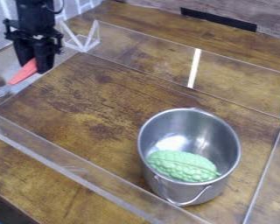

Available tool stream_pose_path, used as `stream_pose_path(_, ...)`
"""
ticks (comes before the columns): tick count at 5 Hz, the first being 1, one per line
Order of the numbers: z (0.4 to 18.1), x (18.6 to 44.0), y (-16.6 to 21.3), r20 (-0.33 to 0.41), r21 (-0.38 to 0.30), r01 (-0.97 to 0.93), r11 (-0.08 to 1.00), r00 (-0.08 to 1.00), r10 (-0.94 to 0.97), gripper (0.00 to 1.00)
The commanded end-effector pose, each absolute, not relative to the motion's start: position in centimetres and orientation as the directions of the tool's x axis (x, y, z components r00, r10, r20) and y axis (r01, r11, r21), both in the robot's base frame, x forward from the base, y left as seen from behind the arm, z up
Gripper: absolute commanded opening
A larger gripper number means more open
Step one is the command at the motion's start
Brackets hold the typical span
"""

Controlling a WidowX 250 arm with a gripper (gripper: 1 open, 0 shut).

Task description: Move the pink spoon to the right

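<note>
The pink spoon (24, 73) hangs at the far left of the camera view, its pink handle slanting down to the left and its silver bowl low near the left wall. My gripper (39, 68) points straight down and is shut on the upper end of the handle. The black fingers hide the spot where the handle is pinched. The spoon seems lifted off the wooden table (108, 105).
A steel pot (191, 131) stands at the front right with a bumpy green vegetable (184, 165) inside. Clear plastic walls (60, 166) fence the work area on all sides. A clear triangular stand (81, 37) sits behind the gripper.
</note>
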State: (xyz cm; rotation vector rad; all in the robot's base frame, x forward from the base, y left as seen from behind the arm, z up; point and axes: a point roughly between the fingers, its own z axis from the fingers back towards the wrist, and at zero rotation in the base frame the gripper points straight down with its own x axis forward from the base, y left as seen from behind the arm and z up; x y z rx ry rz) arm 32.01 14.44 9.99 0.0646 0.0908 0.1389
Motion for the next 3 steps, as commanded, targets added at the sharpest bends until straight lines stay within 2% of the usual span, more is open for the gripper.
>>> stream_pose_path(1, 14.2, 32.6, 12.1, 0.009, 0.095, -0.193, 0.977, 0.981, 0.193, 0.00)
stream_pose_path(3, 16.6, 33.9, 8.8, 0.026, 0.068, -0.395, 0.916, 0.918, 0.395, 0.00)
